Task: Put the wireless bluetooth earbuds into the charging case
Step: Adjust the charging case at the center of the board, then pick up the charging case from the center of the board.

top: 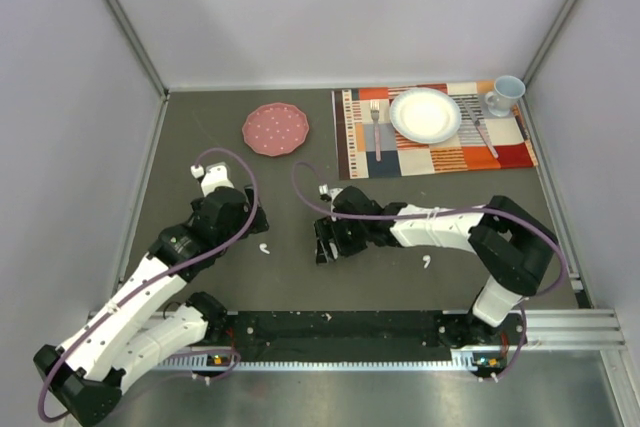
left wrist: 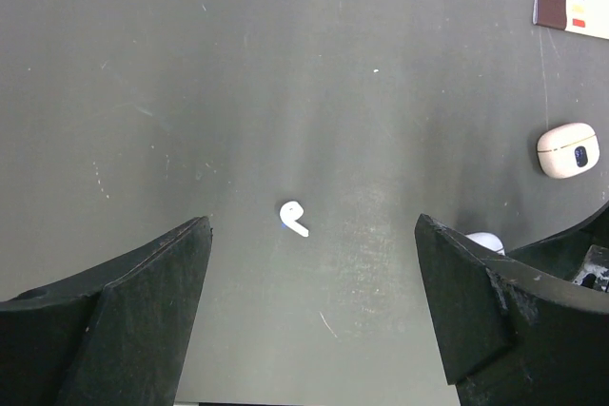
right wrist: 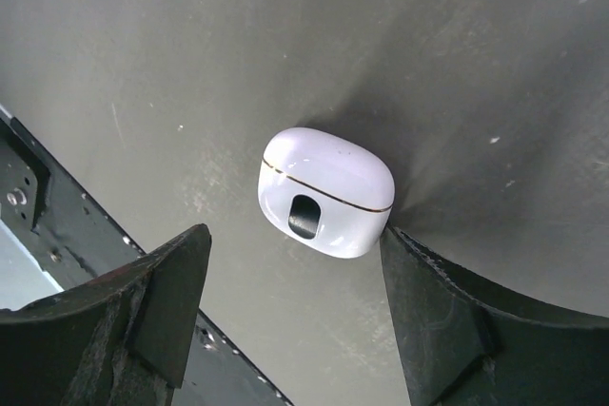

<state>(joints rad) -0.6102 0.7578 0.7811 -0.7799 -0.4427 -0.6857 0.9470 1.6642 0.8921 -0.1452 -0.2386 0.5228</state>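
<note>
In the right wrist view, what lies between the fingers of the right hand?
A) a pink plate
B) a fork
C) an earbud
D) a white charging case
D: a white charging case, lid shut, sits between the fingers of the right hand.

No readable text in this one

No lettering, brand, number or label can be made out on anything. The white charging case is marked only by a thin gold line and a dark oval. The beige case carries just a small dark spot, too tiny to be read. The placemat is printed with plain colour blocks and stripes, nothing more.
</note>
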